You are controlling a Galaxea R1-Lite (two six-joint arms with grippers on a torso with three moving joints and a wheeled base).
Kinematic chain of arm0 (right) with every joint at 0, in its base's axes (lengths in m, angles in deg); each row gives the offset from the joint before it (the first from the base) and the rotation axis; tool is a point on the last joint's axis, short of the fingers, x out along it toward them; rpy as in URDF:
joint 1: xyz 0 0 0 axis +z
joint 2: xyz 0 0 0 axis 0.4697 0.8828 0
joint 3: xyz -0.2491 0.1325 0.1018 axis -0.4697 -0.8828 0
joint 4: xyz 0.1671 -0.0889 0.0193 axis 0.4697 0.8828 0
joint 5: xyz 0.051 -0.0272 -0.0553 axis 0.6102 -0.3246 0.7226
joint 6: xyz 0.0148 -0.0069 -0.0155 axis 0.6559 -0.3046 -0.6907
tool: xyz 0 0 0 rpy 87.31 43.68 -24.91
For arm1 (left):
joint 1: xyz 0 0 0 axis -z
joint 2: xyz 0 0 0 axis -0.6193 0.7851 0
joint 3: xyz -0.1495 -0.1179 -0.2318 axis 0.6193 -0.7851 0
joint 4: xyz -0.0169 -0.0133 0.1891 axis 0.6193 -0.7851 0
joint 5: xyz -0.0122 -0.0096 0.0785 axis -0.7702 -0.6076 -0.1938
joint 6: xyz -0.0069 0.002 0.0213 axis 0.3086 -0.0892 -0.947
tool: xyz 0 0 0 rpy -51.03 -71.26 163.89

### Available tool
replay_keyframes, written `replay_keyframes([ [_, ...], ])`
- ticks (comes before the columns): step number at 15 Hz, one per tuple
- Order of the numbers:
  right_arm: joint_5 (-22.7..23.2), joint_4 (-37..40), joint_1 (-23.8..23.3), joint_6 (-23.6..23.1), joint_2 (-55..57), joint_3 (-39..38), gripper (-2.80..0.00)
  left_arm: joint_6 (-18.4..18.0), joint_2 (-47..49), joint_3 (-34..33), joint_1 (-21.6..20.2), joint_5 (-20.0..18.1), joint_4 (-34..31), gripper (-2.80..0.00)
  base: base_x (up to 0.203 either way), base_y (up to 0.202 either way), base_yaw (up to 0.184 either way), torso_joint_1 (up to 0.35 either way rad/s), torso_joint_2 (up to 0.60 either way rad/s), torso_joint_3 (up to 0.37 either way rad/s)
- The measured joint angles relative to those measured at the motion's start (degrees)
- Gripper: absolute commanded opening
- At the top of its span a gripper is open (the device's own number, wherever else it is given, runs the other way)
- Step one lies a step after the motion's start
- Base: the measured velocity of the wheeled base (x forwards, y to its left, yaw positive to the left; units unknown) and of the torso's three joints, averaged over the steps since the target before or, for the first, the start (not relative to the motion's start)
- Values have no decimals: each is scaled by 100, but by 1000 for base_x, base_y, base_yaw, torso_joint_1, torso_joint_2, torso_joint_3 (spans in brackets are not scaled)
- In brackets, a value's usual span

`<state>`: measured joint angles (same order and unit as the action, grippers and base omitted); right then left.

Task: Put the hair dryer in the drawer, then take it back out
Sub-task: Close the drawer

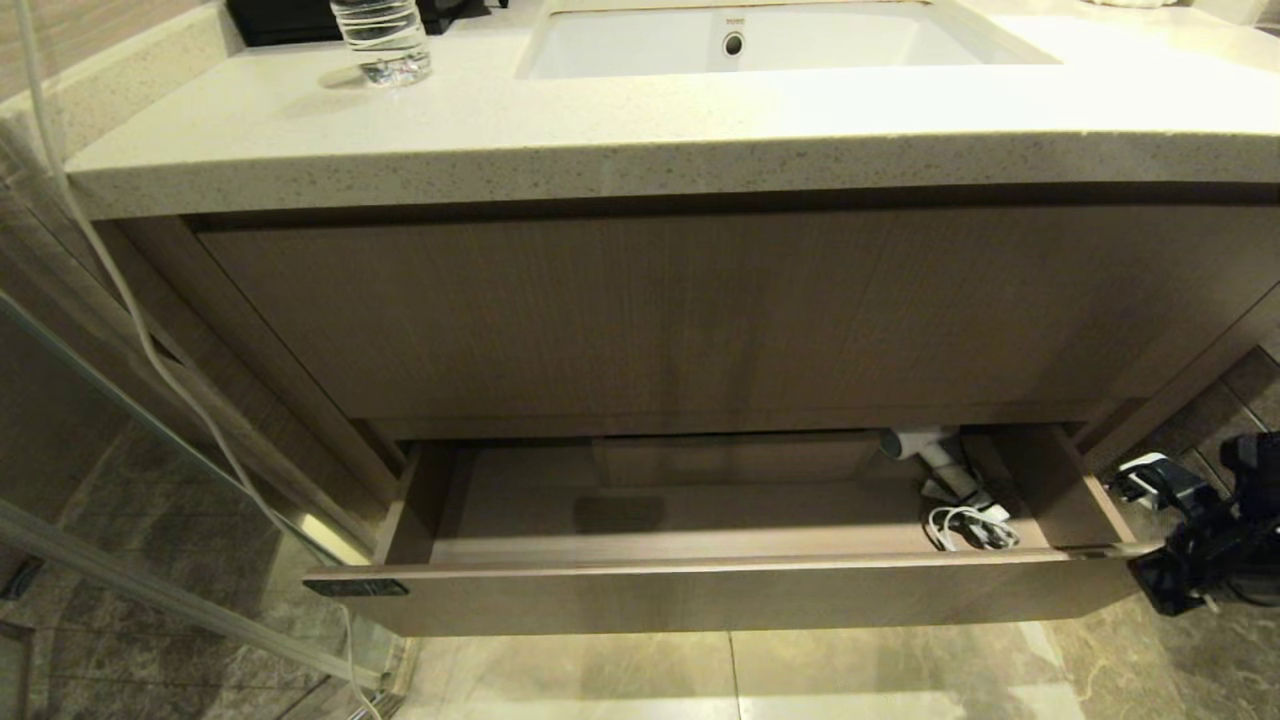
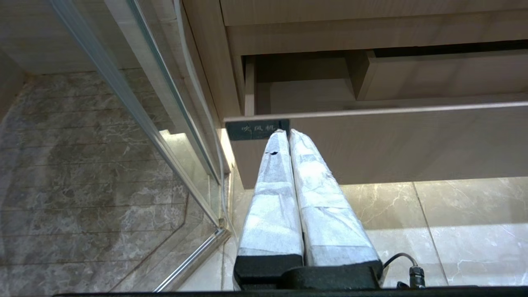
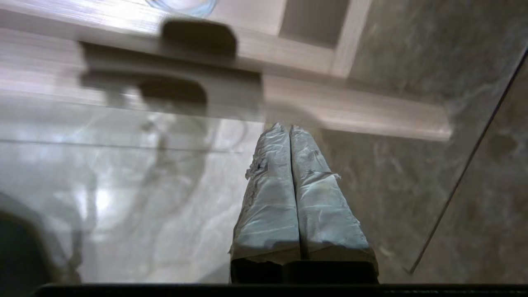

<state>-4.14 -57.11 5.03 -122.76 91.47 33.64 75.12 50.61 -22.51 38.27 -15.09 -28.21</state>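
Observation:
The drawer (image 1: 700,595) stands pulled open under the vanity, with a small black label (image 1: 357,588) at its left end. Inside, at the right end, lies the white hair dryer (image 1: 925,447), its barrel tucked under the upper panel and its coiled white cord (image 1: 970,527) in front of it. My right arm (image 1: 1205,550) hangs just beyond the drawer's right front corner. In the right wrist view my right gripper (image 3: 288,126) is shut and empty, pointing at the blurred drawer front (image 3: 350,111). My left gripper (image 2: 287,131) is shut and empty, low in front of the label (image 2: 258,128).
Above the drawer is a taller wood-grain panel (image 1: 700,320) and a speckled countertop (image 1: 600,130) with a sink (image 1: 740,45) and a water bottle (image 1: 385,40). A glass shower panel (image 1: 120,420) and a white cable (image 1: 130,300) stand at the left. Marble floor tiles (image 1: 850,680) lie below.

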Motion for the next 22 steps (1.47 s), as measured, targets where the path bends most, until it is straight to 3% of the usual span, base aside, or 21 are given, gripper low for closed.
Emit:
replay_keyframes([
  [6,91,-382,71,-20,637,618,-280,-1,0,0,0,3,0,-280,0,0,0,0,0,0],
  [14,232,-2683,146,212,641,626,-280,-1,0,0,0,1,-1,-280,0,0,0,0,0,0],
  [19,320,-1962,159,155,652,522,-280,-1,0,0,0,2,-2,-280,0,0,0,0,0,0],
  [22,324,-2282,177,155,830,588,-280,2,0,0,0,2,-1,-280,0,0,0,0,0,0],
])
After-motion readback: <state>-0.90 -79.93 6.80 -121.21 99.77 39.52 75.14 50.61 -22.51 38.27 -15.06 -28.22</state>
